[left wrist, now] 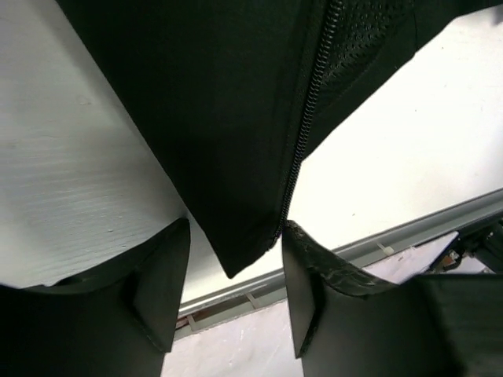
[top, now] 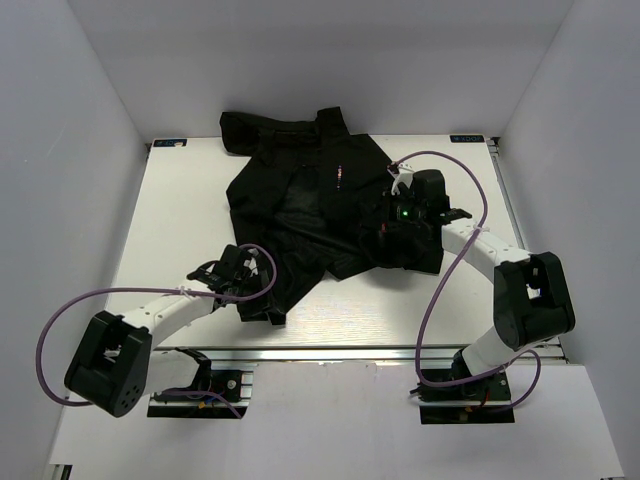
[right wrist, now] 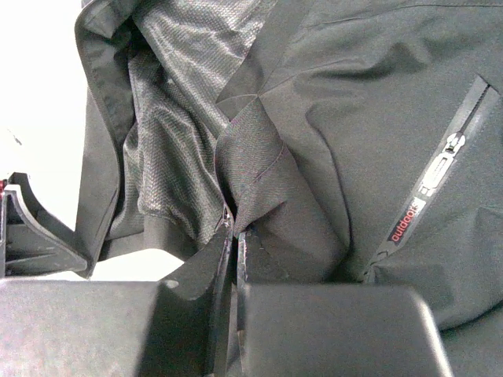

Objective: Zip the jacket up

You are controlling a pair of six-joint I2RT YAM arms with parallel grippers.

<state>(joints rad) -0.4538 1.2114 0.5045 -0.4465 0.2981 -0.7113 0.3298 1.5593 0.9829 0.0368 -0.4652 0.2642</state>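
Reaches low and forward from the left base, forearm nearly flat over the near edge, with the left gripper held open and its fingers well apart. Rises from the right base, then folds inward toward the middle with the elbow raised, tipping the right gripper downward. Pinches a fold of the jacket between those closed fingers.

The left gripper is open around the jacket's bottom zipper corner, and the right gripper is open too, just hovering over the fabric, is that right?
Not quite. The right gripper is shut, pinching a fold of the jacket, as the right wrist view shows. The left gripper is indeed open around the jacket's bottom zipper corner.
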